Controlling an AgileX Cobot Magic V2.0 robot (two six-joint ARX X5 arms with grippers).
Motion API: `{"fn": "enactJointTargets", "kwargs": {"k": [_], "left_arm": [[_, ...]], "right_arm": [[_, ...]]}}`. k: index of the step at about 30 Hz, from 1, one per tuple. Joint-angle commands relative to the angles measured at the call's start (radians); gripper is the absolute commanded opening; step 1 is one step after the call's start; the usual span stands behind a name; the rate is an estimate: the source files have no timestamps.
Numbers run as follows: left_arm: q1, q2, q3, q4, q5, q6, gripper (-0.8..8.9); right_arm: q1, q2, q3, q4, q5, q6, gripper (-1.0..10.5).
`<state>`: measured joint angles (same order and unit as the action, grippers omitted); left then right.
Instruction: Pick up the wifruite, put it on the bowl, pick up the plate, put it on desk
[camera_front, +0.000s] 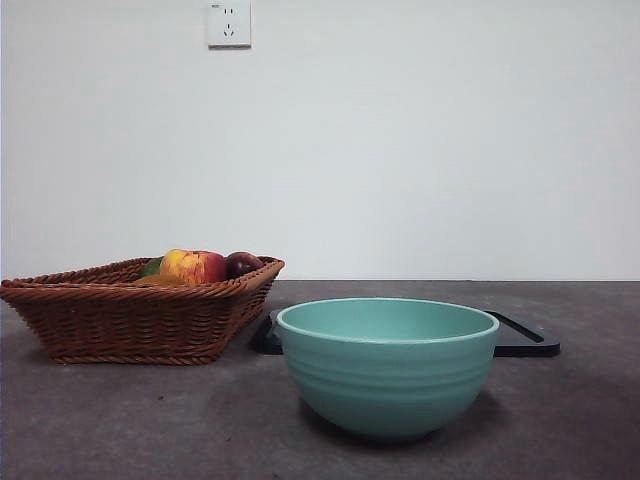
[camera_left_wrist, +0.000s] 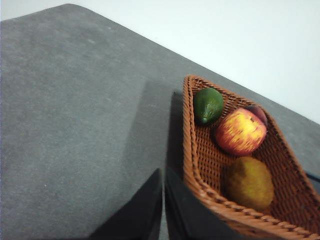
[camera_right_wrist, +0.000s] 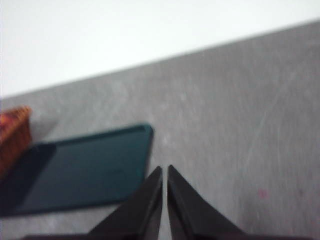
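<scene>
wifruite (camera_left_wrist: 248, 182): in wicker basket (camera_front: 120, 315), beside apple (camera_left_wrist: 241, 131)
bowl (camera_front: 387, 365): on desk (camera_front: 150, 420), empty
left gripper (camera_left_wrist: 164, 172): closed, empty, short of the basket
right gripper (camera_right_wrist: 165, 170): closed, empty, near black tray (camera_right_wrist: 80, 172)

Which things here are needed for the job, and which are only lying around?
Needed: wifruite in the basket; bowl; black tray; desk; left gripper; right gripper.
Only lying around: apple; green fruit; dark purple fruit; wall socket.

The golden-brown oval fruit (camera_left_wrist: 248, 183) lies in the wicker basket (camera_left_wrist: 200, 175). The teal bowl (camera_front: 387, 366) stands upright on the grey bench (camera_front: 150, 420), empty.
</scene>
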<state>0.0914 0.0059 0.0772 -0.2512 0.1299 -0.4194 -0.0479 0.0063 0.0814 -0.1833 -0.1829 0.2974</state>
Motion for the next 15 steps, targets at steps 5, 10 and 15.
{"fn": "enactJointTargets", "kwargs": {"k": [5, 10, 15], "left_arm": [[0.003, 0.021, 0.150, -0.049, 0.006, -0.015, 0.10], [0.003, 0.073, 0.280, -0.099, 0.043, 0.026, 0.10], [0.003, 0.174, 0.432, -0.217, 0.126, 0.109, 0.10]], "right_arm": [[-0.002, 0.006, 0.156, -0.048, -0.001, 0.017, 0.1], [-0.002, 0.053, 0.287, -0.122, -0.011, -0.002, 0.1], [-0.001, 0.164, 0.431, -0.232, -0.084, -0.053, 0.1]]}}
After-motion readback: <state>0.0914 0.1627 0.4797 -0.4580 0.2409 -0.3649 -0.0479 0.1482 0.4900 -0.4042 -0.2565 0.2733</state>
